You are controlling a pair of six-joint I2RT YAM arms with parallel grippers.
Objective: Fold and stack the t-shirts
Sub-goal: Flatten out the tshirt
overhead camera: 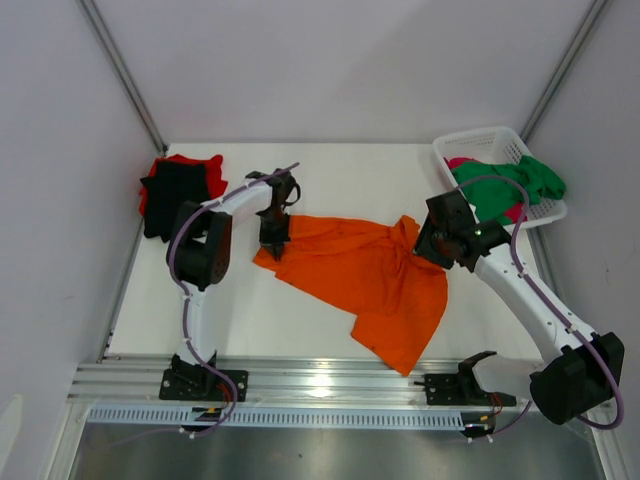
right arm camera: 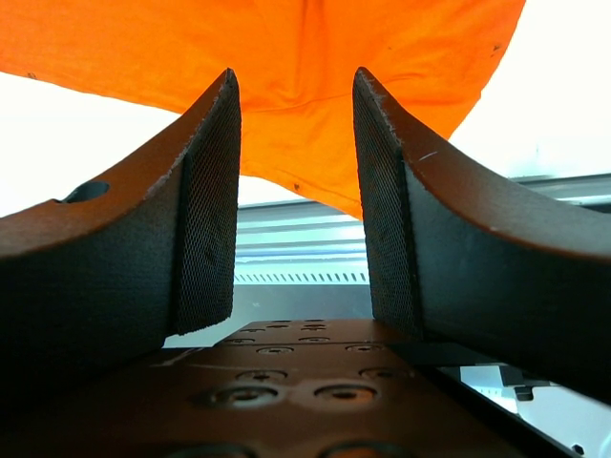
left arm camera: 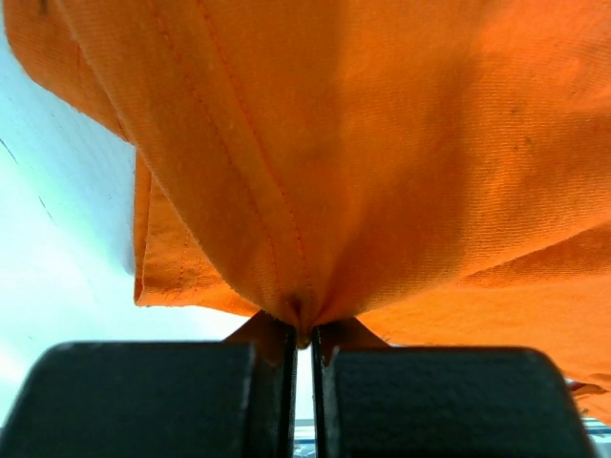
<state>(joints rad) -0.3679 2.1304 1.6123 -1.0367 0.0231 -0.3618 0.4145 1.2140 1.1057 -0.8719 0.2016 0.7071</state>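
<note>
An orange t-shirt (overhead camera: 365,275) lies spread and rumpled across the middle of the table. My left gripper (overhead camera: 272,238) is at its left edge, shut on a pinch of the orange cloth (left arm camera: 304,320), which bunches into the jaws. My right gripper (overhead camera: 428,243) hovers at the shirt's upper right corner, open, with nothing between its fingers (right arm camera: 205,200); the orange t-shirt (right arm camera: 305,67) shows beyond them. A black t-shirt (overhead camera: 168,195) lies on a red t-shirt (overhead camera: 205,170) at the back left. A green t-shirt (overhead camera: 515,182) and a magenta-pink one (overhead camera: 461,163) sit in the basket.
A white lattice basket (overhead camera: 480,143) stands at the back right corner, with the green shirt hanging over its right rim. Grey walls close in the table on the left, back and right. A metal rail (overhead camera: 320,380) runs along the near edge.
</note>
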